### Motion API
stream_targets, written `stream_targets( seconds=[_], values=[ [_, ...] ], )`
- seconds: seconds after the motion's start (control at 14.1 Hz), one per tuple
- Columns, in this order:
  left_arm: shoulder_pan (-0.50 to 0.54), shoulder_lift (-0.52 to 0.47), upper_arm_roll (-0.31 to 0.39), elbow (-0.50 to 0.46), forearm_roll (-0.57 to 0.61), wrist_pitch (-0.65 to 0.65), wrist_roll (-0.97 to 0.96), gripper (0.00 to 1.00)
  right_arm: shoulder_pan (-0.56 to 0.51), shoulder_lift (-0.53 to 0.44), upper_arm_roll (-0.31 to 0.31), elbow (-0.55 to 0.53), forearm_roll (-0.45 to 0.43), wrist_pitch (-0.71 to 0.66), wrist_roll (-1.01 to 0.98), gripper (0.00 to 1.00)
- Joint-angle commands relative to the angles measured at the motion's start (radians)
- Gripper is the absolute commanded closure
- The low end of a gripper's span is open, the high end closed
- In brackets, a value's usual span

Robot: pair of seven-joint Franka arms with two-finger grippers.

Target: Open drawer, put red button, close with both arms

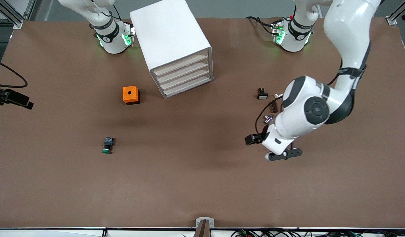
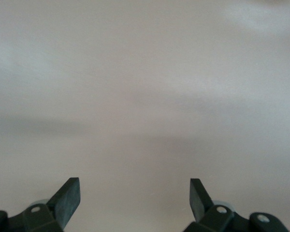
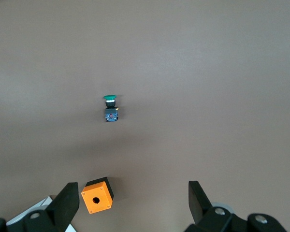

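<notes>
Clearly, your white top drawer (image 1: 182,64) of four sat shut in one cabinet (image 1: 169,36); left tool (image 2: 135,193) gaped over bare bench (image 1: 202,171), right tool (image 3: 134,195) gaped above one orange box (image 3: 97,195).

The left arm (image 1: 345,46) is reaching down from its base and bending at the elbow, its left gripper (image 2: 135,203) hanging well above bare table (image 1: 202,184) toward the left arm's end, fingers (image 2: 67,195) standing wide apart. The right gripper (image 3: 133,208) is hanging high above the table, its fingers (image 3: 197,198) spread too.
</notes>
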Motion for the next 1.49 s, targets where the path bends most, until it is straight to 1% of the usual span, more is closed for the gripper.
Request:
stream_targets(
  seconds=[0.0, 0.07, 0.14, 0.28, 0.36, 0.43, 0.5, 0.64, 0.78, 1.14, 1.42],
  values=[
    [0.021, -0.124, 0.054, -0.038, 0.005, -0.102, 0.106, 0.0, -0.015, -0.005, 0.015, 0.022, -0.011, -0.001, -0.008, 0.0],
    [0.036, -0.166, 0.063, -0.055, 0.004, -0.123, 0.146, 0.0, -0.016, -0.005, 0.015, 0.031, -0.013, -0.003, -0.008, 0.0],
    [0.039, -0.21, 0.088, -0.085, 0.002, -0.132, 0.181, 0.0, -0.018, -0.005, 0.015, 0.034, -0.013, -0.003, -0.008, 0.0],
    [0.039, -0.324, 0.158, -0.171, -0.035, -0.149, 0.263, 0.0, -0.018, -0.005, 0.014, 0.034, -0.013, -0.003, -0.008, 0.0],
    [0.038, -0.371, 0.186, -0.196, -0.038, -0.166, 0.292, 0.0, -0.018, -0.005, 0.014, 0.034, -0.013, -0.003, -0.008, 0.0],
    [0.033, -0.404, 0.219, -0.198, -0.038, -0.208, 0.307, 0.0, -0.02, -0.005, 0.014, 0.034, -0.013, -0.003, -0.008, 0.0],
    [0.035, -0.422, 0.244, -0.193, -0.038, -0.236, 0.326, 0.0, -0.018, -0.005, 0.014, 0.034, -0.013, -0.003, -0.008, 0.0],
    [0.048, -0.45, 0.255, -0.178, -0.036, -0.247, 0.35, 0.0, -0.02, -0.005, 0.014, 0.035, -0.013, -0.001, -0.008, 0.0],
    [0.047, -0.464, 0.295, -0.152, -0.039, -0.299, 0.355, 0.0, -0.018, -0.005, 0.014, 0.035, -0.013, -0.001, -0.005, 0.0],
    [0.045, -0.482, 0.301, -0.052, -0.066, -0.435, 0.341, 0.0, -0.038, -0.007, 0.018, 0.037, -0.009, -0.004, -0.011, 0.0],
    [0.053, -0.54, 0.312, -0.061, -0.052, -0.477, 0.35, 0.0, -0.036, -0.007, 0.018, 0.037, -0.006, -0.011, -0.011, 0.0]
  ],
)
